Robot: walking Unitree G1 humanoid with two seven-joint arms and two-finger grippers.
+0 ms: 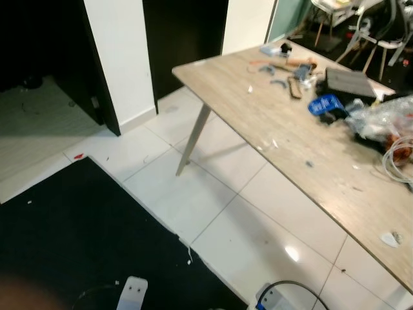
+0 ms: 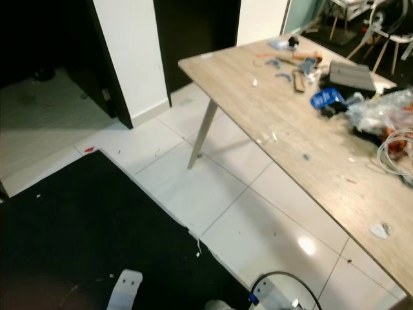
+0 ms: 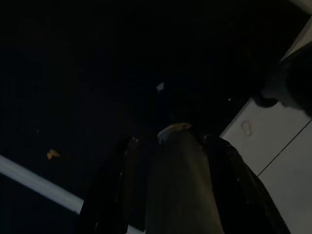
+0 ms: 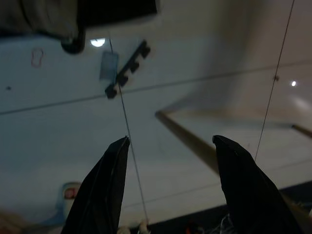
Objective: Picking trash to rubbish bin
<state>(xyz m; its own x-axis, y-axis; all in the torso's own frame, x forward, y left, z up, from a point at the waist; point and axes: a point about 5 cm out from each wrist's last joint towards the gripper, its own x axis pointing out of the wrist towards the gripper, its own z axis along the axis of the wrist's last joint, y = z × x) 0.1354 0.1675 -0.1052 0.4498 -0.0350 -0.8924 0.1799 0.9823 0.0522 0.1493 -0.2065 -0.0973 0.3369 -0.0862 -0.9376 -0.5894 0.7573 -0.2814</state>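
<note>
Wooden table (image 1: 290,139) stands on a white tile floor (image 1: 213,194), running from the middle of the room toward the right. Its far end carries clutter: a blue wrapper (image 1: 324,104), a dark flat case (image 1: 349,81), a clear plastic bag (image 1: 384,119), a coil of white cable (image 1: 397,161) and small tools (image 1: 290,68). Candidate trash on the tabletop: a white scrap (image 1: 390,239) near the closest edge, plus small white bits (image 1: 268,145) midway along. A red speck (image 1: 79,155) lies on the tile beside the black mat (image 1: 84,239), which covers the floor at near left. No rubbish bin can be made out.

Left gripper (image 3: 173,146): wrist view very dark; it hangs over the black mat at the mat's edge with the tile, a rounded grey shape sitting between the 2 fingers. Cannot tell whether it is clamped or loose.

Right gripper (image 4: 170,161): 2 fingers (image 4: 105,185) spread wide apart, nothing between them, pointing at white tile and a table leg (image 4: 187,139).
</note>
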